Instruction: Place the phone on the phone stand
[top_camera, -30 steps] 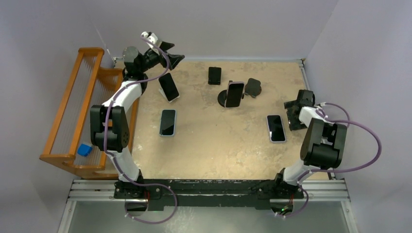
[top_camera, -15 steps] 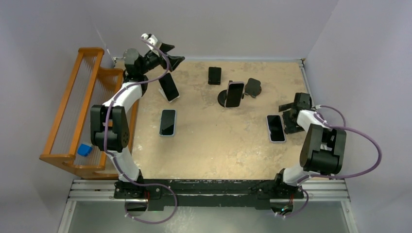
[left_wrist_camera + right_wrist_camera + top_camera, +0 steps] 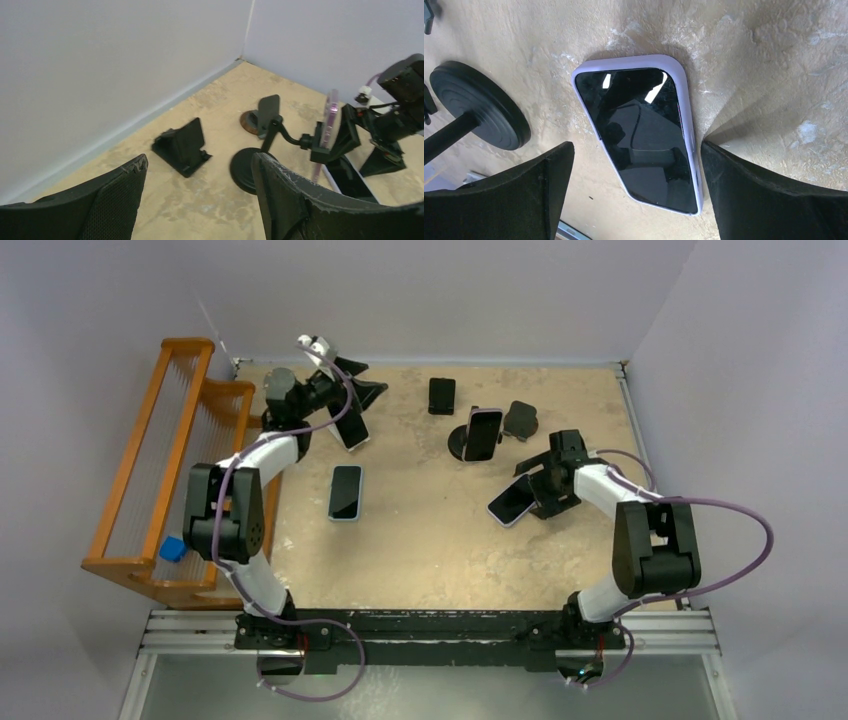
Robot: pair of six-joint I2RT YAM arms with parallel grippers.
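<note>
— Right wrist view gives us the clearest look. The lilac-cased phone (image 3: 639, 132) lies flat on the sandy table (image 3: 774, 60), screen up. Its glass is dark and glossy with a couple of bright glints, and the soft case shows as a pale rim with rounded corners.

— And our right gripper (image 3: 636, 145)?

— Its jaws are spread very wide and straddle the phone. One finger (image 3: 514, 200) stands off one long edge, and the other is just beside the opposite edge. We have hold of nothing there. Whether that closer finger touches the case, we cannot tell.

— Where does the phone sit on the table?

— From above we see it right of the middle, lying at a slant. The round-base stand (image 3: 460, 443) is near it, toward the back wall, and carries a second phone (image 3: 483, 433) upright. A wedge stand (image 3: 441, 395) sits further back, and a small stand (image 3: 520, 420) is just beside the round-base one.

— What about our left gripper (image 3: 360, 380)?

— Its jaws are well apart with nothing between them. It hangs over the far left part of the table above a leaning phone (image 3: 349, 425). Nearer to us a flat phone (image 3: 345, 492) rests screen up in a pale case.
</note>
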